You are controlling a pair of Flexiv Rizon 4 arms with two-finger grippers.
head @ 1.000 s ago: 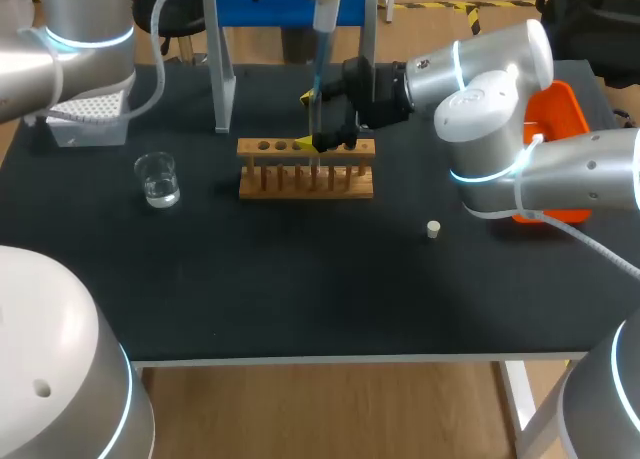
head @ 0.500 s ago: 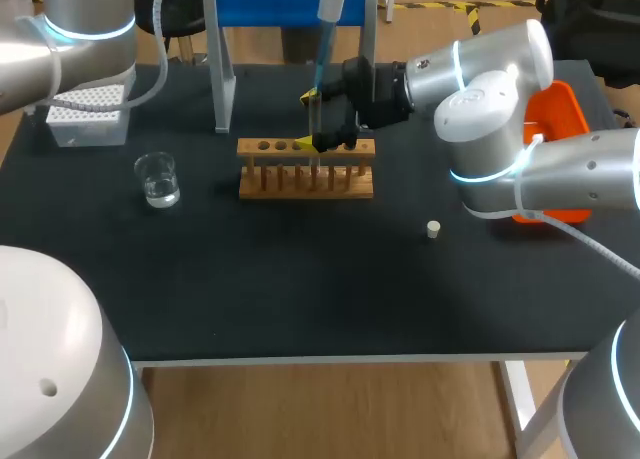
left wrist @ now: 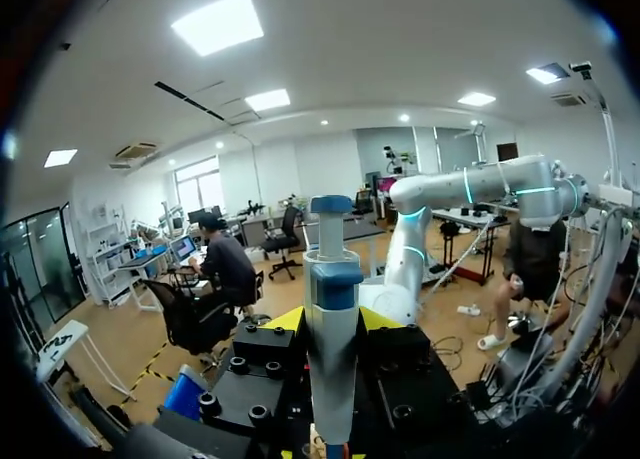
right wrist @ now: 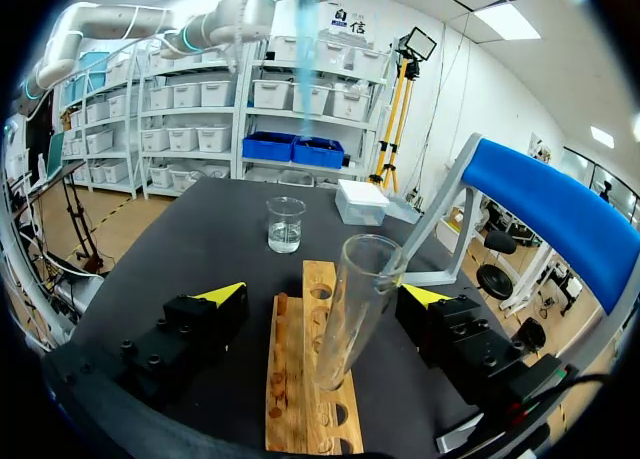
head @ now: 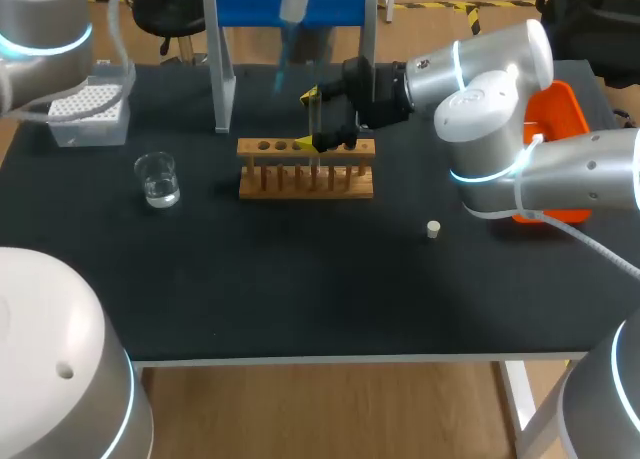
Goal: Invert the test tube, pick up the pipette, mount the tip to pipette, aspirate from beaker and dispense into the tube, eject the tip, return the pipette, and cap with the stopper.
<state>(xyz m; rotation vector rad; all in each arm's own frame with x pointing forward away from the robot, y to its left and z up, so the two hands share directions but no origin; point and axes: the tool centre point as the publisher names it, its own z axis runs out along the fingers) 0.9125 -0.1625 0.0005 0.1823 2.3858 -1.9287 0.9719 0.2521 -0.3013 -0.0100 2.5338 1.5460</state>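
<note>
At the rack [head: 305,179], mid-bench [head: 300,289]: the tube [right wrist: 355,299] is mouth-up, foot in a rack hole, leaning a bit. The right fingers [right wrist: 322,294] straddle it but aren't clamped. One finger is right at the rim, the other shows a clear gap, so it's released and acting as a loose guard. My read is that they're parked there to stop the tube tipping and keep the mouth in a known spot for the pipette. I can't see whether there's liquid in it.

The left fingers [left wrist: 330,324] are clenched on the pipette [left wrist: 330,279], one yellow tip on each side of the barrel, plunger end up. It's held vertical, high over the back of the bench and off to the side of the tube, which looks like a carry pose rather than dispensing. It's blurred in the head view, so I can't tell if a tip is mounted.

Around it:
- The beaker [head: 157,179] is left of the rack, with liquid in it.
- The tip box [head: 85,107] is at the back left.
- The stopper [head: 433,229] lies loose on the bench, right of the rack and well apart from it.
- The orange bin [head: 560,119] is at the right edge, partly behind the right arm.

In the way:
- The blue stand [head: 350,4] is just beside the pipette, so its crossbar and posts are the collision risk on any return path.
- The right wrist crowds the rack from the right, so access to the tube is from above or the left only.
- The right arm has to leave its post before it can fetch the stopper.
</note>
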